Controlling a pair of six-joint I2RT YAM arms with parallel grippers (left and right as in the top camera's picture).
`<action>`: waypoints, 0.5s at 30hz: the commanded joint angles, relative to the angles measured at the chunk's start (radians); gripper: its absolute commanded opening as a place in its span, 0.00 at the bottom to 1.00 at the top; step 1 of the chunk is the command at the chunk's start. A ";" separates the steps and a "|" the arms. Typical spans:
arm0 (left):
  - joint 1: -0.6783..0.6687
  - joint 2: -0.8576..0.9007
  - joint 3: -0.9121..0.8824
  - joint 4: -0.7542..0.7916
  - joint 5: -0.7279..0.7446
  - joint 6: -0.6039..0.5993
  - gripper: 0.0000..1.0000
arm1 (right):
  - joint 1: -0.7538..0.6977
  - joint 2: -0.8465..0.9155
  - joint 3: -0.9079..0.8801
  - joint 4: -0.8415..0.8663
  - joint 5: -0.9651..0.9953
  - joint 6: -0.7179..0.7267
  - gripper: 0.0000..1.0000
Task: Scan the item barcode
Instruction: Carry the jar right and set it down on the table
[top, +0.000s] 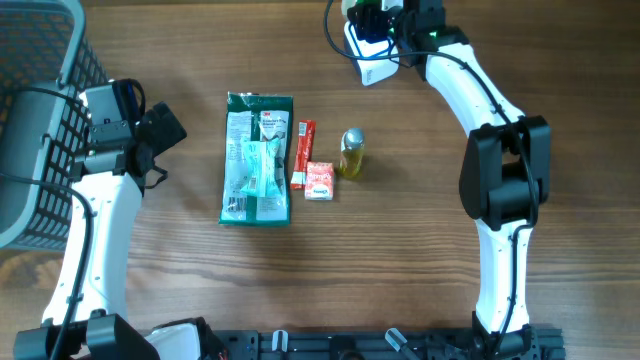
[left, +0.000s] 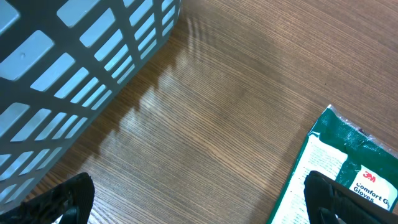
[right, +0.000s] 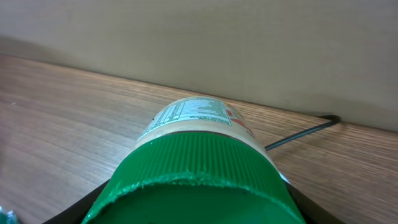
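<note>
Clamping a green-lidded jar (right: 198, 174) in the right gripper (top: 372, 48) at the table's (top: 400, 250) far edge, printed label showing, and hovering the left gripper (left: 200, 198) with jaws standing wide apart over the wood near the left edge, between the grey basket (left: 62, 56) and the green glove packet (left: 348, 165).

I counted one glove pack (top: 257, 158), one sachet (top: 303, 153), one small box (top: 319, 181) and one bottle (top: 351, 153). I also saw one basket (top: 75, 50) and one jar (right: 193, 180).
</note>
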 joint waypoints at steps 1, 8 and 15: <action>0.005 -0.004 0.014 0.000 0.005 0.016 1.00 | -0.024 -0.100 0.011 -0.007 -0.065 0.019 0.08; 0.005 -0.004 0.014 0.000 0.005 0.016 1.00 | -0.130 -0.303 0.011 -0.257 -0.062 0.027 0.06; 0.005 -0.004 0.014 0.000 0.005 0.016 1.00 | -0.286 -0.381 0.011 -0.747 -0.015 0.026 0.05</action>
